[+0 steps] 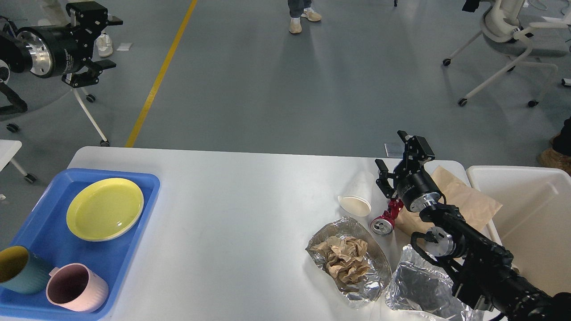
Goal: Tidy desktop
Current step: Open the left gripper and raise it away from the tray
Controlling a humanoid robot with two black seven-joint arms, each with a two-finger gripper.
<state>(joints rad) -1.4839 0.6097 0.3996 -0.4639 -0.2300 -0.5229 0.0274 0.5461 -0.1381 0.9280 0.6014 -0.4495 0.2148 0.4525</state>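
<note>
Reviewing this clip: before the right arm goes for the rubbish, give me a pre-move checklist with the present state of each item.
1. Right gripper open and empty: ok, fingers spread with nothing between them.
2. Left gripper out of the way: ok, raised beyond the desktop's left end.
3. White paper cup reachable: ok, on its side just left of the right gripper.
4. Red can unobstructed: not ok, partly under the right arm.
5. Cream bin ready to receive: ok, open-topped; contents cannot tell.
6. Blue tray dishes settled: ok.

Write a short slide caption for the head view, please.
Open right gripper above white paper cup and red can on white desktop.
</note>
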